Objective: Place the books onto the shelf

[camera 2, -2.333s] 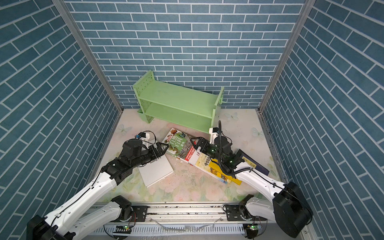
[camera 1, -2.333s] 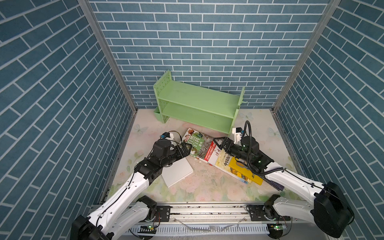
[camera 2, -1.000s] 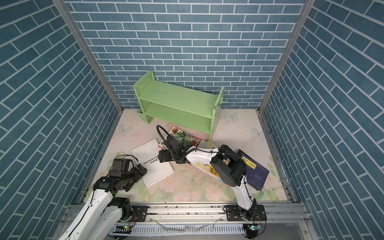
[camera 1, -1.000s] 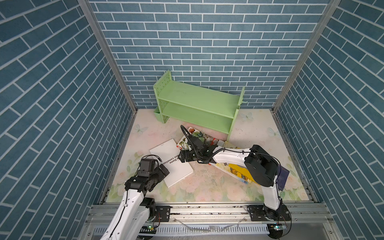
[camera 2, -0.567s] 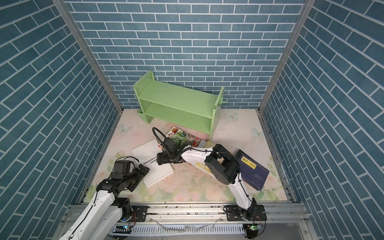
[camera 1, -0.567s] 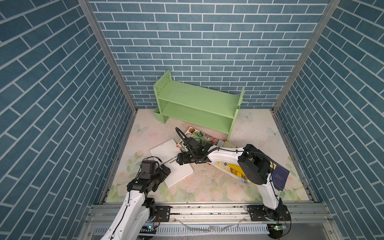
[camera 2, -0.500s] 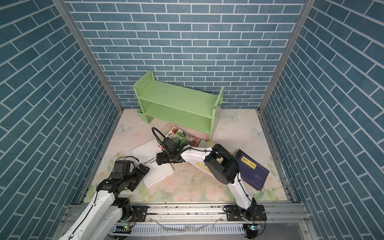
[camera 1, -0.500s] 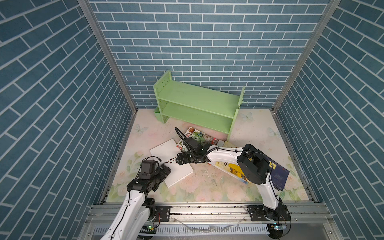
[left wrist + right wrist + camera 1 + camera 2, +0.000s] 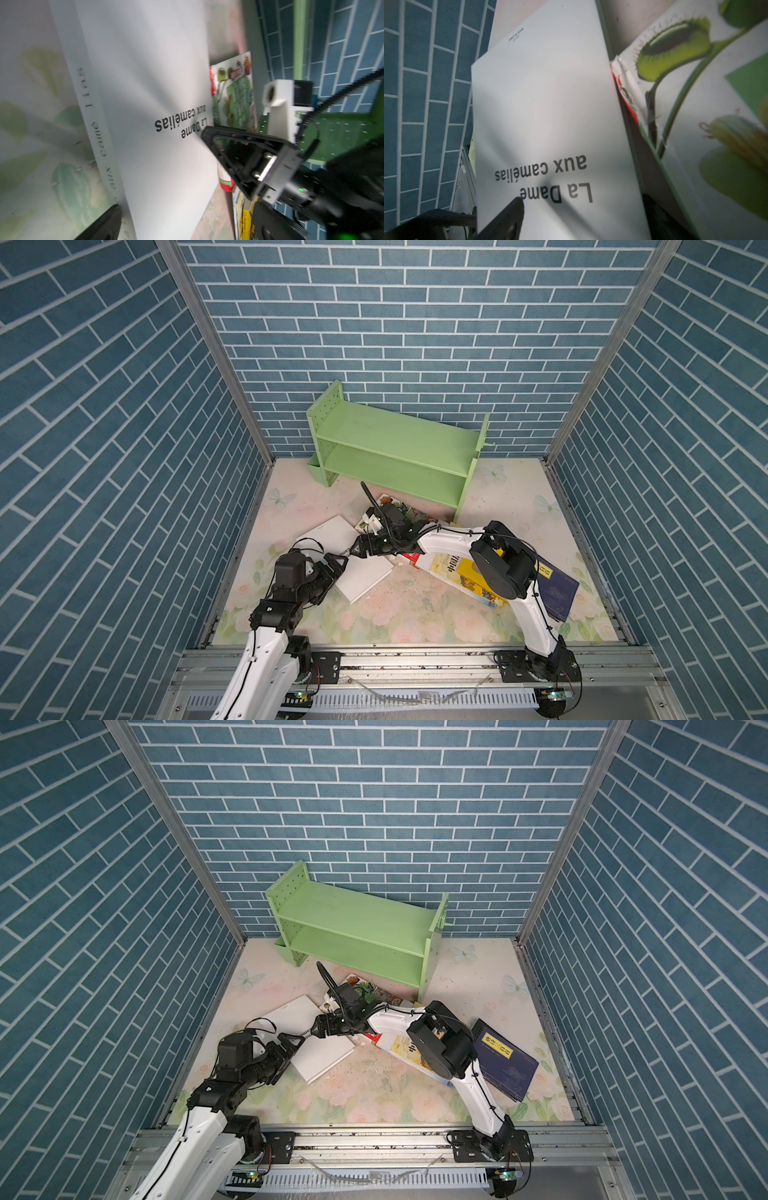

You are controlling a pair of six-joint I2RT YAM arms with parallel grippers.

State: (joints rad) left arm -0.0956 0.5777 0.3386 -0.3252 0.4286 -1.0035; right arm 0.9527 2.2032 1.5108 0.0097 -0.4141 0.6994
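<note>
The white book (image 9: 368,580) (image 9: 322,1058) titled "La Dame aux camélias" lies flat on the floor, left of centre. My left gripper (image 9: 337,565) (image 9: 294,1041) is open at its near left edge, and the cover (image 9: 155,83) lies below its fingertips (image 9: 104,224). My right gripper (image 9: 358,549) (image 9: 316,1031) reaches across, open just above the cover (image 9: 550,104). The green-and-red nature book (image 9: 409,514) (image 9: 716,124) lies beside it. A yellow book (image 9: 467,578) and a navy book (image 9: 555,593) lie further right. The green shelf (image 9: 395,448) (image 9: 353,923) holds no books.
Blue brick walls close in the floor on three sides. The shelf stands slanted against the back wall, with its right panel (image 9: 469,485) near the nature book. The right arm's elbow (image 9: 503,564) hangs over the yellow book. A metal rail (image 9: 415,664) runs along the front edge.
My right gripper has slid left from the nature book onto the white book. The left gripper has drawn back to the book's near edge. Both stay open.
</note>
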